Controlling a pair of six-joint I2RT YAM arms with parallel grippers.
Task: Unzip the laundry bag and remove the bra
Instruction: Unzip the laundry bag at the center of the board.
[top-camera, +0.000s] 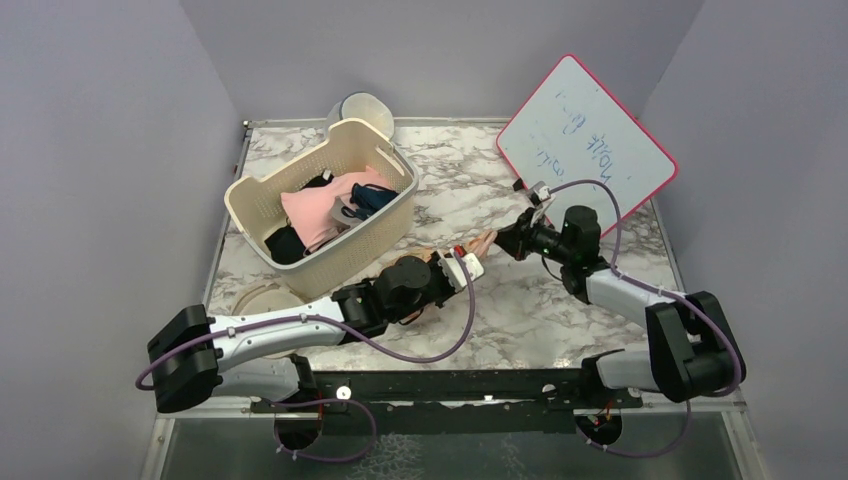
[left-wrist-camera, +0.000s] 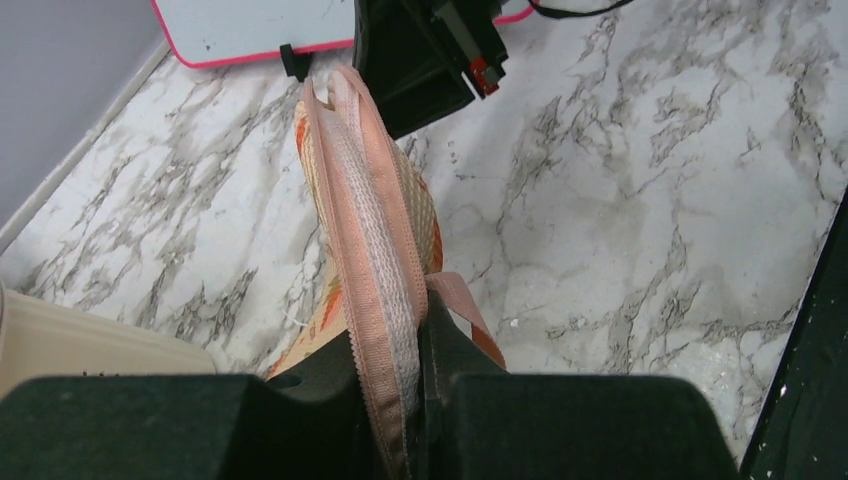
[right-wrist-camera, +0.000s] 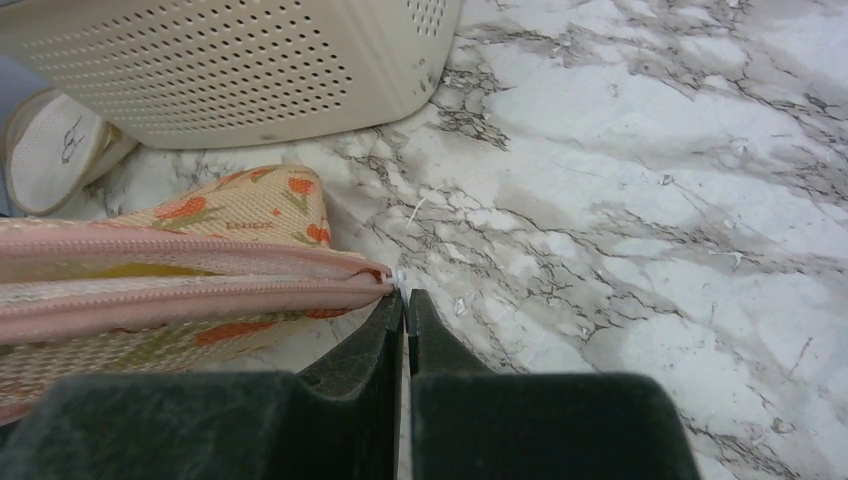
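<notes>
The laundry bag (top-camera: 470, 250), peach with an orange-and-green print and pink edging, hangs stretched between my two grippers just above the table. My left gripper (top-camera: 445, 272) is shut on its pink zipper edge (left-wrist-camera: 375, 250), with the fabric pinched between the fingers (left-wrist-camera: 400, 330). My right gripper (top-camera: 512, 240) is shut on the small white zipper pull (right-wrist-camera: 400, 279) at the bag's end (right-wrist-camera: 230, 215). A thin mustard-yellow strip, the bra (right-wrist-camera: 140, 270), shows through the zipper gap. The rest of the bra is hidden inside.
A cream perforated basket (top-camera: 320, 200) with pink and dark garments stands back left, close to the bag (right-wrist-camera: 230, 60). A round cream disc (top-camera: 262, 298) lies near it. A white domed case (top-camera: 362, 105) sits behind. A pink-rimmed whiteboard (top-camera: 585, 130) leans at back right.
</notes>
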